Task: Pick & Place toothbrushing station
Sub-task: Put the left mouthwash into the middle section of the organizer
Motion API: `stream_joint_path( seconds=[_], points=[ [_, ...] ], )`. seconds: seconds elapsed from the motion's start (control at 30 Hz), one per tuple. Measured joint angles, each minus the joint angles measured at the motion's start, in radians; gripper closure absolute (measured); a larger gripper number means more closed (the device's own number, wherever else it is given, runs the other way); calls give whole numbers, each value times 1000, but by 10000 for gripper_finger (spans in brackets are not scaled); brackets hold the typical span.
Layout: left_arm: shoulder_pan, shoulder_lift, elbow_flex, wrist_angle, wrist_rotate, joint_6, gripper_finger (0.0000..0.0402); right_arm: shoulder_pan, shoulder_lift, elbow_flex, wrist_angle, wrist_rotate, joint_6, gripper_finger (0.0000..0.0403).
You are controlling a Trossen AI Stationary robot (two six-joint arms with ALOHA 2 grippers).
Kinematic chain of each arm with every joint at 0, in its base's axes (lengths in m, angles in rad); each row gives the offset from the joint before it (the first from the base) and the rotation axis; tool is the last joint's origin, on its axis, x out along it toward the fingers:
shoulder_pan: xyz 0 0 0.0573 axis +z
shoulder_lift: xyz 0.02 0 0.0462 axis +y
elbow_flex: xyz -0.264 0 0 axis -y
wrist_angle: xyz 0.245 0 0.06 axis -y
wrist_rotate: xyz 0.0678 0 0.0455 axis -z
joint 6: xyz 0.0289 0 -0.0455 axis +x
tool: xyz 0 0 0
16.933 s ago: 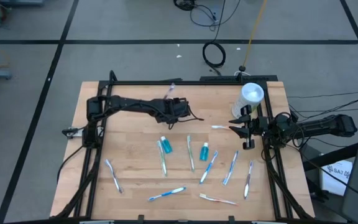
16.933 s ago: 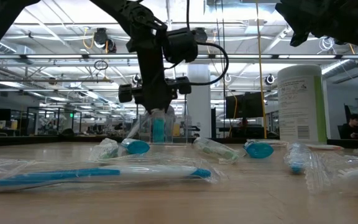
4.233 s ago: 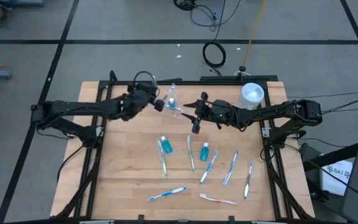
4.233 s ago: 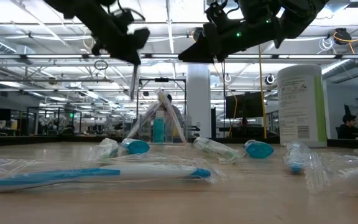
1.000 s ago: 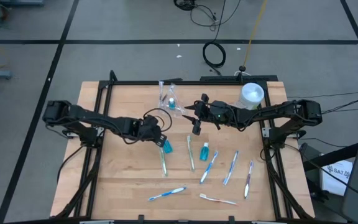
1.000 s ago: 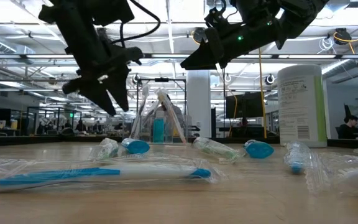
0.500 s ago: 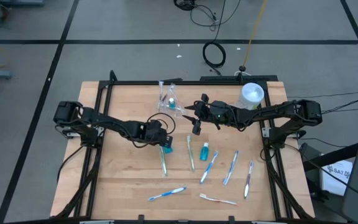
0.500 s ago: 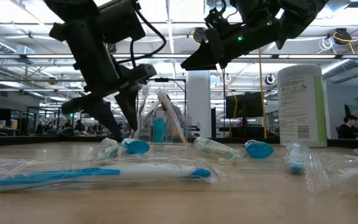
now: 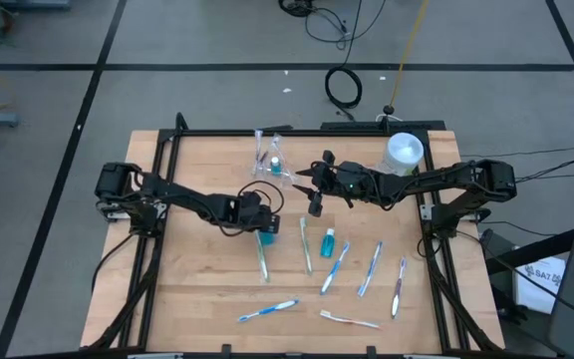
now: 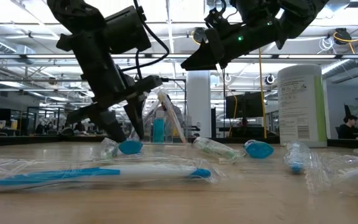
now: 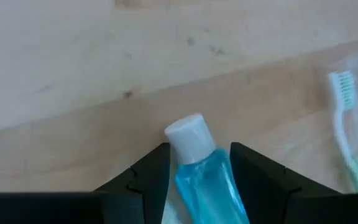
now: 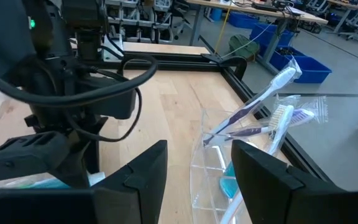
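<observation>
Now, up at the top centre of the pale wooden worktop (image 9: 197, 269) in the high view stands the small clear plastic cup (image 9: 270, 160), and it holds a teal bottle plus a few slim white and purple toothbrushes (image 12: 263, 102) leaning out over its rim. Down comes our focus to the left gripper (image 9: 265, 225), low over the middle of the worktop: its fingers (image 11: 143, 180) are parted, one on each side of the second teal bottle with a white cap (image 11: 197, 168), close beside it but not visibly pinching. That bottle lies flat, cap pointing away from the wrist. Meanwhile the right gripper (image 9: 313, 191) hangs just right of the cup, jaws spread and empty. More wrapped blue-and-white toothbrushes (image 9: 372, 269) are scattered across the lower half, and a tall white cylindrical canister (image 9: 404, 153) stands at upper right.
</observation>
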Motion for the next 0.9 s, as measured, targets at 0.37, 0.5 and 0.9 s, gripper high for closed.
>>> stream_joint_path(
  seconds=[0.37, 0.5, 0.9],
  points=[
    [16, 0, 0, 0, -16, 41, 229, 0, 0, 0, 0, 0, 0, 229],
    [16, 0, 0, 10, -22, 40, 229, 0, 0, 0, 0, 0, 0, 229],
    [16, 61, 2, 39, -15, -9, 229, 0, 0, 0, -2, 0, 0, 229]
  ],
)
